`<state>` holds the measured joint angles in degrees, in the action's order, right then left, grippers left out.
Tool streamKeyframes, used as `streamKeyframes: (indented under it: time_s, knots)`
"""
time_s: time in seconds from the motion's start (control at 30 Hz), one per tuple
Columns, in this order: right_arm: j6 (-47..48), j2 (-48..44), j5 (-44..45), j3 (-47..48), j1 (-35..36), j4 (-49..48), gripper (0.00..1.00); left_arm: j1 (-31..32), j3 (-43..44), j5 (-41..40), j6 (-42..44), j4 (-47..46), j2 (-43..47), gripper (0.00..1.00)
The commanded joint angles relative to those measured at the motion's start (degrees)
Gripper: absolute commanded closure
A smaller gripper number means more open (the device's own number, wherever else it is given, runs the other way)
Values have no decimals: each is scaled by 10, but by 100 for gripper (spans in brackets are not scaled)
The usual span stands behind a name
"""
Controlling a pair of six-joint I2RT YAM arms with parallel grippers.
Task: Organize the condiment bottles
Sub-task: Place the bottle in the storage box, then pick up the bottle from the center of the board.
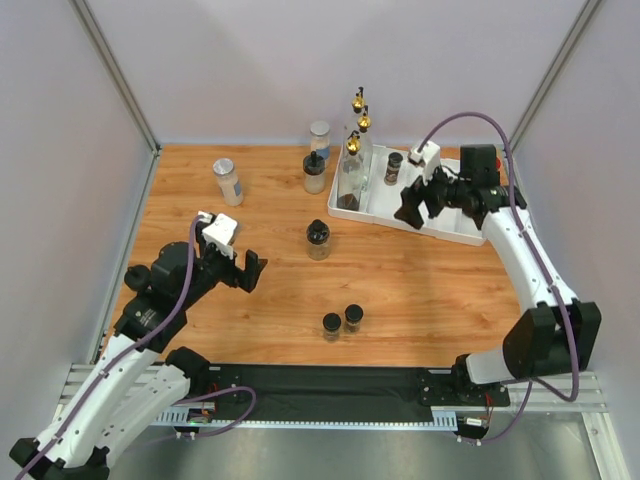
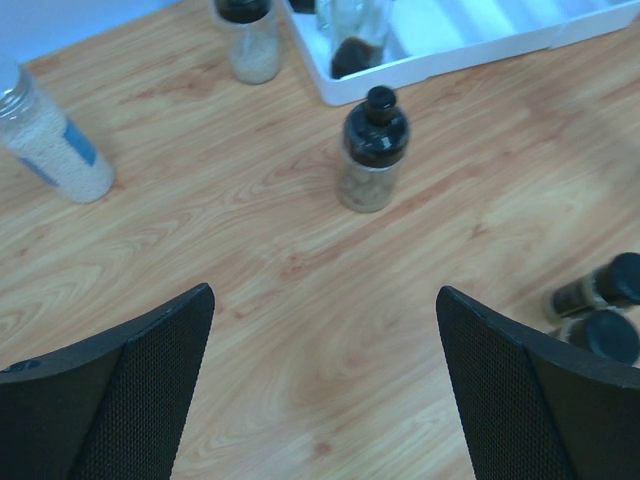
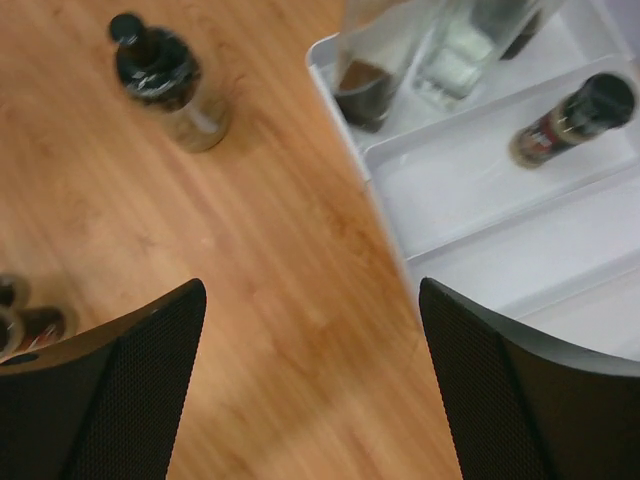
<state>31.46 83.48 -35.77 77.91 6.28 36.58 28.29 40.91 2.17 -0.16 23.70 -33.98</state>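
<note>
Gold-spouted glass bottles [image 1: 352,165] and one spice jar [image 1: 394,167], label unreadable, stand in the white tray [image 3: 470,200]; black-capped jars [image 1: 343,321] stand on the counter [image 1: 420,290]. Left claw [image 2: 322,291] and right claw [image 3: 310,285]: both released, grasping nothing.

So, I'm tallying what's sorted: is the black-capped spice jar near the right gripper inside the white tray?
In: the spice jar stands upright in a white tray compartment, divider walls on both sides.

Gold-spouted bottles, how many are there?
3, all in the white tray, at its left end: the front bottle holds dark liquid, the second bottle and third bottle stand behind it. None looks hidden.
</note>
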Motion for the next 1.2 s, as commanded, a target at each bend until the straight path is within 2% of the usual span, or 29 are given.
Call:
streamKeyframes:
  time_s: [0.0,0.27,0.4,0.47,0.67,0.9,1.17]
  knots:
    - [45,-81,-98,-67,0,82,11,-3,42,103,-74,20,4,0]
    - [57,-209,-118,-212,0,90,11,-3,45,181,-178,54,-2,0]
    - [56,-231,-119,-233,0,70,10,2,43,221,-194,61,-35,0]
    - [58,-223,-119,-230,-1,78,10,26,43,221,-192,61,-50,0]
    - [66,-213,-109,-234,0,83,10,127,49,173,-191,54,-107,0]
    - [67,-213,-84,-236,0,78,10,236,87,71,-166,75,-190,0]
    - [70,-211,-73,-236,-1,78,10,325,132,15,-135,88,-273,1]
